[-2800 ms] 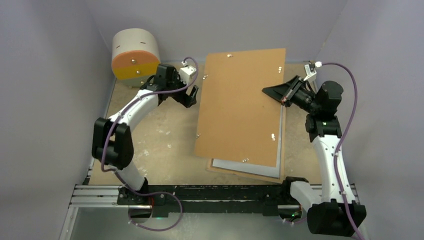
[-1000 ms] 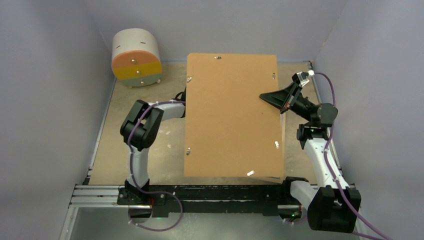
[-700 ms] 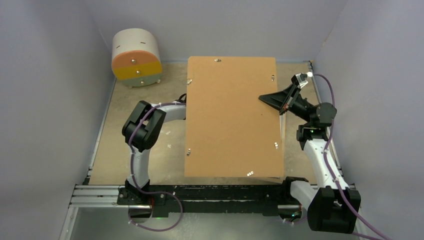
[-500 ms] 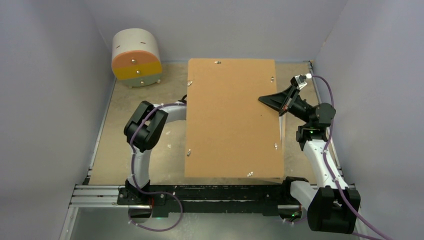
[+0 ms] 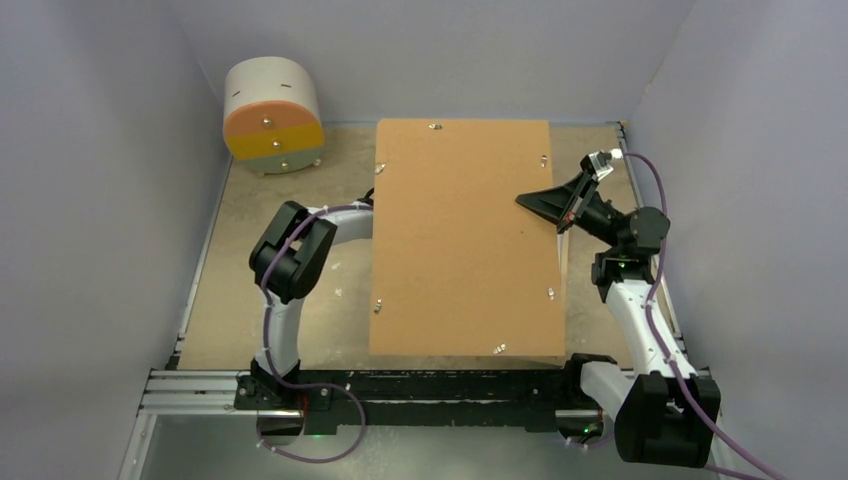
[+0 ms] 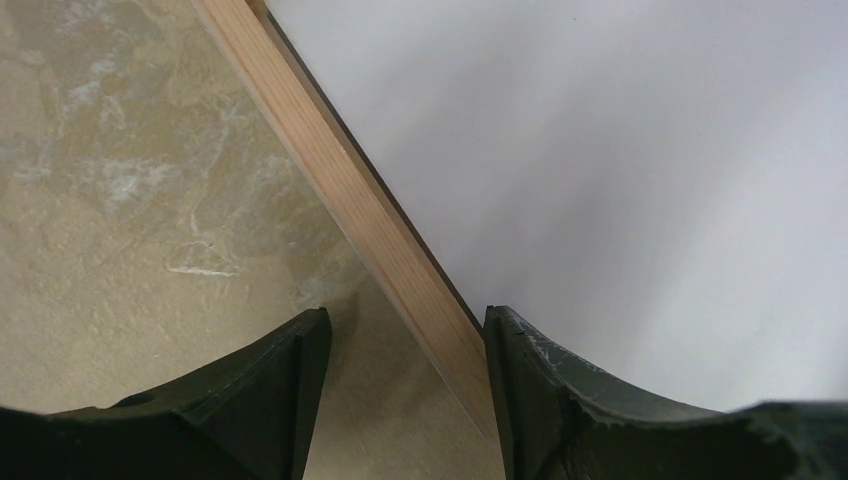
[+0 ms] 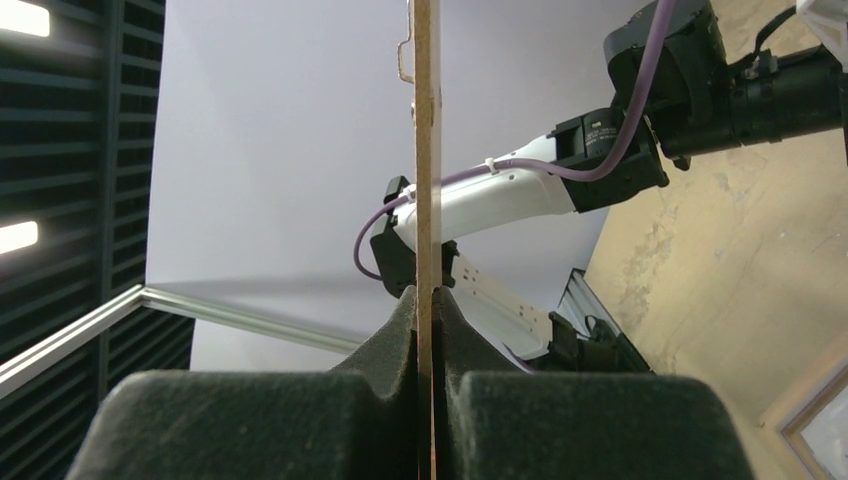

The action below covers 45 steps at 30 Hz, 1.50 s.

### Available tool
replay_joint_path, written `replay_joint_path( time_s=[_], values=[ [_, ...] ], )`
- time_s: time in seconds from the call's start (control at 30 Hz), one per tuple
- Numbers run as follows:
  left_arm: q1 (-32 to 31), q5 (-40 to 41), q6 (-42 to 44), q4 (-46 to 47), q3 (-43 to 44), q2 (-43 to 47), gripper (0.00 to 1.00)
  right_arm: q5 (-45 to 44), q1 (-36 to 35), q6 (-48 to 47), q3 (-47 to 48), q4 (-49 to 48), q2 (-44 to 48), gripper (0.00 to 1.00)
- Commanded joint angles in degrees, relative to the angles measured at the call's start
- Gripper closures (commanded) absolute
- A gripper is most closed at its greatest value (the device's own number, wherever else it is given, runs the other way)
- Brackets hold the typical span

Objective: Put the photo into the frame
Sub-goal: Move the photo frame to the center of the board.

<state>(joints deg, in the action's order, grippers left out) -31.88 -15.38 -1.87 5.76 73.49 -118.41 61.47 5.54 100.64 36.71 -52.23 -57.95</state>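
Left wrist: left jaws spread astride frame [image 6: 375,230] rim, bare table [image 6: 120,200] alongside; right jaws pinching backing board [image 5: 460,230] edge.

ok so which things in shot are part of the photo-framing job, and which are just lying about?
In the job: thin rectangular frame with light wooden rim, straddled by the open left gripper; white sheet inside the rim, perhaps the photo's back; flat brown hardboard backing sheet, clamped at its edge by the right gripper.
Lying about: small white chest with orange, yellow and green drawers, back left.
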Motion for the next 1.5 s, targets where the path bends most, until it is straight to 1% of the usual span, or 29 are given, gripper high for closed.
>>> replay_joint_path(
  time_s=[0.0,0.23,0.4,0.47,0.63,0.77,0.87,0.9,0.93,1.0,1.1,1.2,1.3,1.33,1.4,1.47],
  values=[
    [3.05,4.64,1.39,-2.28,-0.58,1.21,0.41,-1.27,-0.09,0.84,-0.29,-2.85,0.94,1.0],
    [8.45,5.15,0.29,-2.11,-2.45,3.41,0.46,-0.92,-0.09,-0.14,-1.9,-3.37,-0.43,1.0],
    [11.83,5.27,1.6,-2.99,-5.14,5.94,0.48,-0.71,-0.09,-0.26,-3.78,-5.8,-2.51,1.0],
    [13.04,5.58,3.47,-2.99,-6.72,7.51,0.5,-0.59,-0.09,-0.56,-4.56,-6.67,-3.71,1.0],
    [16.85,4.98,4.88,-3.35,-10.51,11.07,0.5,-0.65,-0.09,-1.6,-6.14,-9.36,-7.2,1.0],
    [19.56,3.96,6.5,-3.37,-13.84,13.33,0.5,-0.39,-0.09,-5.02,-6.62,-8.66,-9.83,1.0],
    [20.64,3.5,7.45,-3.01,-15.89,15.1,0.48,0.07,-0.09,-9.92,-5.62,-4.59,-11.73,1.0],
    [21.04,3.11,7.51,-2.73,-16.07,15.56,0.46,0.24,-0.16,-12.19,-4.99,-2.5,-12.73,1.0],
    [21.48,2.41,7.57,-2.92,-15.99,15.92,0.43,0.41,-0.18,-14.22,-4.45,-0.54,-13.49,1.0],
    [21.93,0.97,8.09,-3.71,-14.89,16.98,0.29,0.89,-0.18,-18.29,-3.29,2.59,-15.5,1.0],
    [22.48,-2.41,9.33,-4.31,-12.86,19.43,0.11,2.49,-0.26,-22.07,-1.48,4.16,-19.97,1.0],
    [22.98,-7.34,11.36,-7.25,-9.45,21.21,0.08,3.88,-0.42,-23.14,0.94,3.12,-24.93,1.0],
    [24.01,-9.93,12.95,-12.69,-5.34,22.16,0.07,4.1,-1.25,-21.58,3.18,-1.92,-29.25,1.0],
    [24.57,-10.73,13.26,-14.17,-4.35,22.75,0.06,4.1,-1.84,-21.72,4.2,-2.3,-31.09,1.0],
    [25.73,-11.04,14.67,-15.82,-4.15,24.21,0.06,3.59,-3.55,-24.16,7.0,-0.11,-33.53,1.0],
    [27.04,-10.61,16.36,-17.24,-4.39,25.65,0.05,2.74,-5.85,-29.53,10.9,6.97,-36.04,1.0]
  ],
)
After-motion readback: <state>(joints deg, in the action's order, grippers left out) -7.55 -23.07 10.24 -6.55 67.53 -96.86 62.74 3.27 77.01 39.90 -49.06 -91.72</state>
